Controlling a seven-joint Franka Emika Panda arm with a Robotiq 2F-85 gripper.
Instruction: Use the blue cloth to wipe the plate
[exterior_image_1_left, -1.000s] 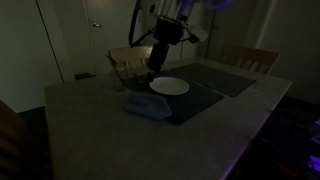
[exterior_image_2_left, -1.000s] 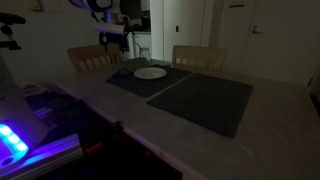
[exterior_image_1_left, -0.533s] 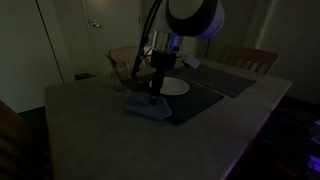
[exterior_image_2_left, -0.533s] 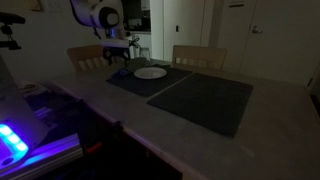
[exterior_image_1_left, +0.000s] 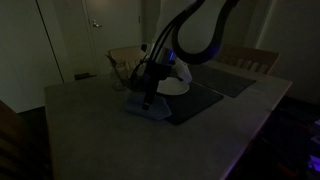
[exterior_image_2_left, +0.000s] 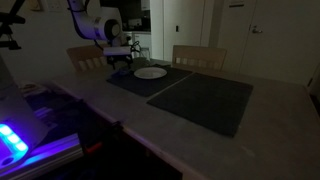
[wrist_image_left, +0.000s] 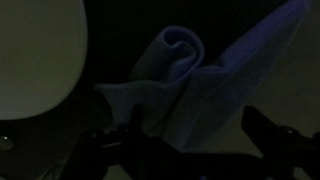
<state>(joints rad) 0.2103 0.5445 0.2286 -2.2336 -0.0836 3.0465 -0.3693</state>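
Note:
The room is dim. The blue cloth (exterior_image_1_left: 147, 108) lies crumpled on the table, partly on the near dark placemat (exterior_image_1_left: 190, 103). In the wrist view the blue cloth (wrist_image_left: 190, 80) fills the middle, folded with a raised loop. The white plate (exterior_image_1_left: 176, 86) sits on the placemat just past the cloth; it also shows in an exterior view (exterior_image_2_left: 150, 72) and at the left of the wrist view (wrist_image_left: 35, 55). My gripper (exterior_image_1_left: 147, 102) hangs just above the cloth. In the wrist view its fingers (wrist_image_left: 195, 128) are spread apart over the cloth and hold nothing.
A second dark placemat (exterior_image_2_left: 205, 100) lies beside the first. Wooden chairs (exterior_image_2_left: 198, 56) stand at the table's far side. A clear container (exterior_image_1_left: 125, 66) stands behind the cloth. A blue-lit device (exterior_image_2_left: 15, 140) sits off the table.
The arm has come almost straight down toward the cloth, and the gripper now hangs just over it.

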